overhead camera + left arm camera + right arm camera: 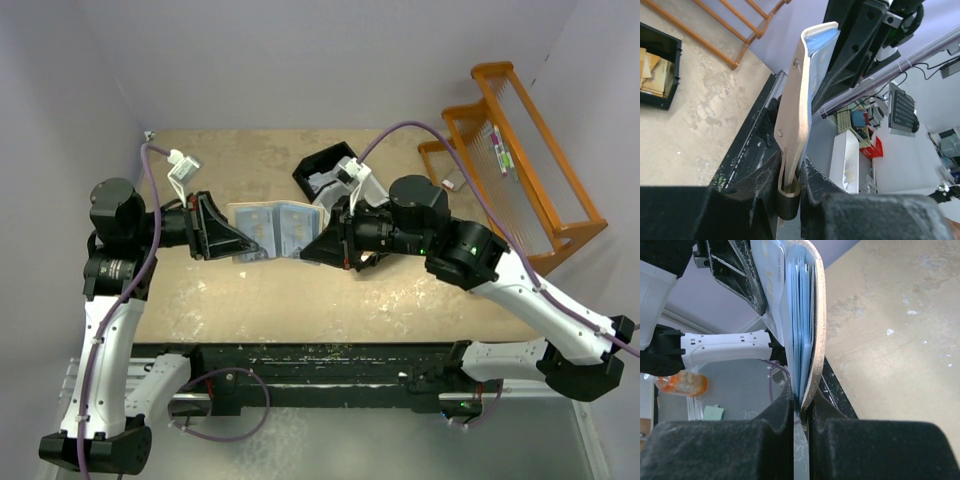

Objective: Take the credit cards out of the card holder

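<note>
The card holder hangs spread open above the table between both arms, pale blue-grey inside facing up. My left gripper is shut on its left edge; in the left wrist view the tan outer face and a strap loop sit pinched between the black fingers. From the right, my right gripper is shut on the other edge. The right wrist view shows the holder edge-on, with thin blue and white layers of credit cards tucked inside it. No card is out of the holder.
A black compartment tray stands just behind the holder, holding pale items; it also shows at the left wrist view's left edge as the tray. An orange wooden rack stands at the back right. Bare tan tabletop lies below the grippers.
</note>
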Robot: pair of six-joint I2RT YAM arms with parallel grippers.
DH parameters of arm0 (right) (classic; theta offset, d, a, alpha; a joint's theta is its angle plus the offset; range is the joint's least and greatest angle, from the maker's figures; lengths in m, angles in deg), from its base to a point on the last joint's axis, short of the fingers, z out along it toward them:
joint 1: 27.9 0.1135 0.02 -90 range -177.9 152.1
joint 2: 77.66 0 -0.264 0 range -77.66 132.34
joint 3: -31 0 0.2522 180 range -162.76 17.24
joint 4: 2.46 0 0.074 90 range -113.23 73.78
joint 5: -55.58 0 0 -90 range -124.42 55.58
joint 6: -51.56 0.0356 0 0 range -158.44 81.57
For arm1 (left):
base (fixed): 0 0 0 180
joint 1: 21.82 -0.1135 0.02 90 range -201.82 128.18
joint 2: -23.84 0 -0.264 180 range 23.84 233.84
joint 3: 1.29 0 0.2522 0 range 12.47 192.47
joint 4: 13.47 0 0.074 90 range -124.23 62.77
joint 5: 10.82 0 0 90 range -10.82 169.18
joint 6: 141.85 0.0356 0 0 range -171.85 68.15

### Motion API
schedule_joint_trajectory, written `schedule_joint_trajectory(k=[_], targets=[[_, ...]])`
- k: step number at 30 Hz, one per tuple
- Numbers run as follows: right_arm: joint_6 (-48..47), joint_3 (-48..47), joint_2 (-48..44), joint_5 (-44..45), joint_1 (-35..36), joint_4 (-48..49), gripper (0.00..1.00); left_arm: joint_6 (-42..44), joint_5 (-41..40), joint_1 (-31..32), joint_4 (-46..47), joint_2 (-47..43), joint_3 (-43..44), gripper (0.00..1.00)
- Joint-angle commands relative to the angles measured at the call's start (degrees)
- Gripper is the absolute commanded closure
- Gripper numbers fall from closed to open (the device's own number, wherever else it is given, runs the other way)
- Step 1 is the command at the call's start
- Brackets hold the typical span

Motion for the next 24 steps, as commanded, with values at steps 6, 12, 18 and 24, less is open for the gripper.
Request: schedule_joint_trajectory(k=[6, 12, 18, 24], targets=[[1.2, 1.4, -0.4, -9.5, -1.9, 8.4, 1.00, -4.7, 5.3, -0.5, 6.7, -0.7, -0.4, 0.74], [2.2, 3.2, 0.1, -15.3, -5.0, 10.7, 0.94, -2.0, 5.5, -0.5, 4.0, -0.4, 0.7, 0.90], [4.3, 4.4, 3.6, -25.8, -12.1, 13.8, 0.50, 7.0, 3.4, -0.5, -5.7, 0.7, 4.4, 0.99], [3.3, 4.7, 7.0, -30.4, -19.2, 13.7, 0.25, 23.7, -10.7, -0.6, -24.8, 4.6, 10.6, 1.00]])
